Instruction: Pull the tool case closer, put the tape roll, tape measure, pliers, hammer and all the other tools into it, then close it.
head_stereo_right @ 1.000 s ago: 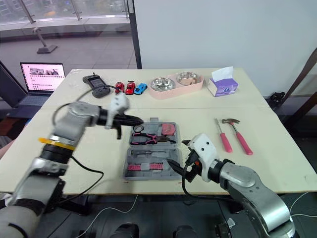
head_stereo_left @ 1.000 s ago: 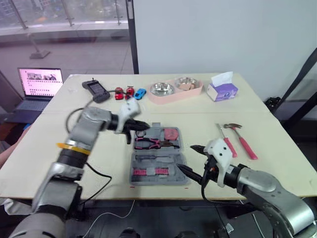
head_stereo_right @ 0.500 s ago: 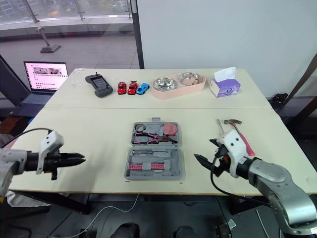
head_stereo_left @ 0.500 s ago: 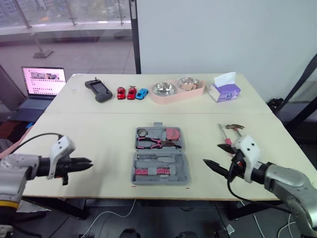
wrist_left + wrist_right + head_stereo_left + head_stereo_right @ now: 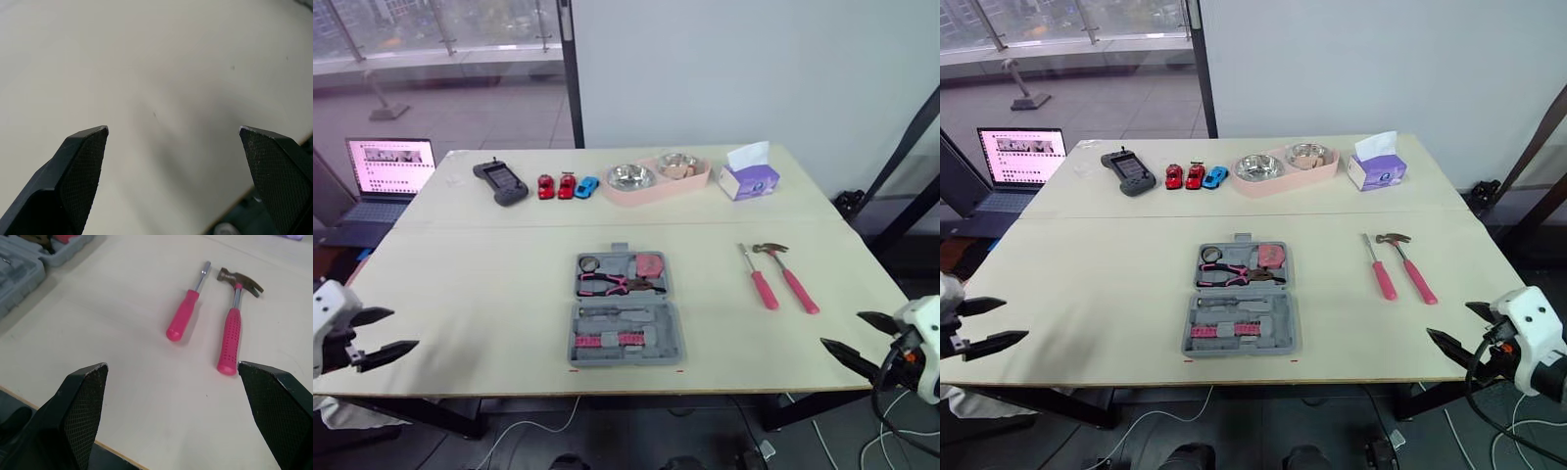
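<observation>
Tabletop [image 5: 489, 284] bears the tool case [image 5: 625, 311], its smaller contents indistinct.

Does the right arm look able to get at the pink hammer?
Probably yes. The hammer lies on bare table on that arm's side, with nothing between them, and its jaws stand open.
</observation>
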